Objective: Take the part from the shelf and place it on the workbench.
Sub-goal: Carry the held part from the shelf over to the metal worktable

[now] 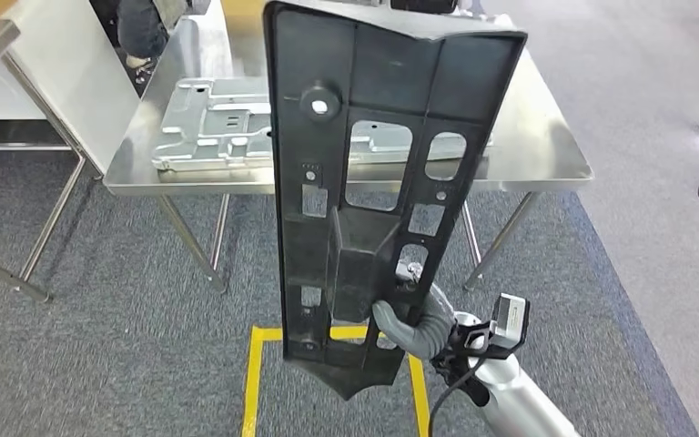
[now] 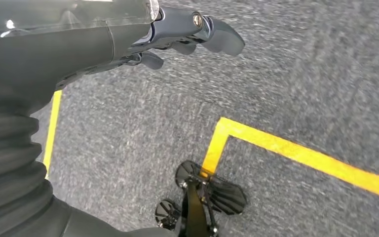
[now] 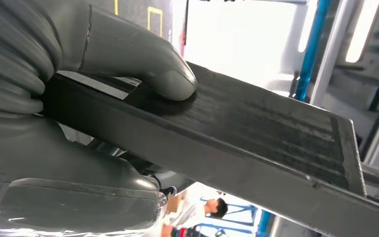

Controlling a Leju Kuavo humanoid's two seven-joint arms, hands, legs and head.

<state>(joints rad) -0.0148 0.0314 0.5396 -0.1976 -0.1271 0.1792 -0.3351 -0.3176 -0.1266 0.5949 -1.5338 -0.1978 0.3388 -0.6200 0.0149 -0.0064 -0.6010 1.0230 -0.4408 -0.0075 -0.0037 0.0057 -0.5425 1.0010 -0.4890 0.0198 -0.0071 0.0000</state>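
Black plastic part (image 1: 364,191), long and flat with holes cut in it, stands almost upright in the air in front of the shiny metal worktop (image 1: 546,146). The right hand (image 1: 411,319) grips the part near its low end, with the grey thumb wrapped round one edge. In the right wrist view the thumb (image 3: 143,64) presses flat on the dark part (image 3: 256,133), and the other fingers are under it. A pale metal plate (image 1: 214,123) lies flat on the worktop, behind the part. A person in jeans, only partly in view, is low down beyond the far left corner of the worktop. Yellow tape (image 1: 253,382) marks a box on the grey carpet below the part. The left hand (image 2: 187,34) hangs over the carpet (image 2: 301,74) with nothing in it, its fingers loosely bent and apart. Yellow tape lines (image 2: 296,153) run across the floor under it.
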